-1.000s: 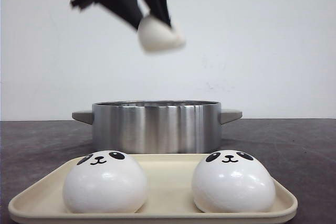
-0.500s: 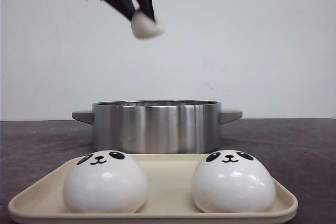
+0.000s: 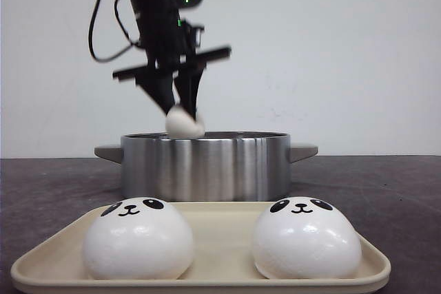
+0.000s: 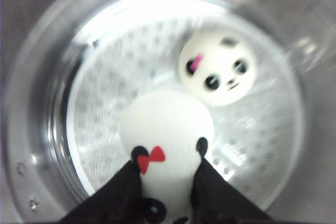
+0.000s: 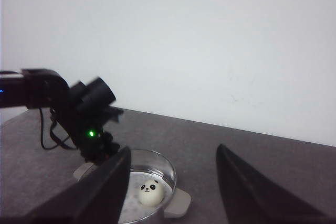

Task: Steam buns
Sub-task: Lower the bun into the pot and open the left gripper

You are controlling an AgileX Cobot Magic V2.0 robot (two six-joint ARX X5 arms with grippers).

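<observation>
While the left end effector (image 3: 180,116) pinches one bun (image 3: 184,124) by its flanks just above the pot (image 3: 207,166), the dome looks light, soft and slippery; low side grips seem safest. The right end effector (image 5: 170,192) hangs released.

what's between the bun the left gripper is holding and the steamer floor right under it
Nothing. In the left wrist view the held bun hangs over bare perforated steamer floor; the bun already in the pot sits off to one side, apart from it.
</observation>
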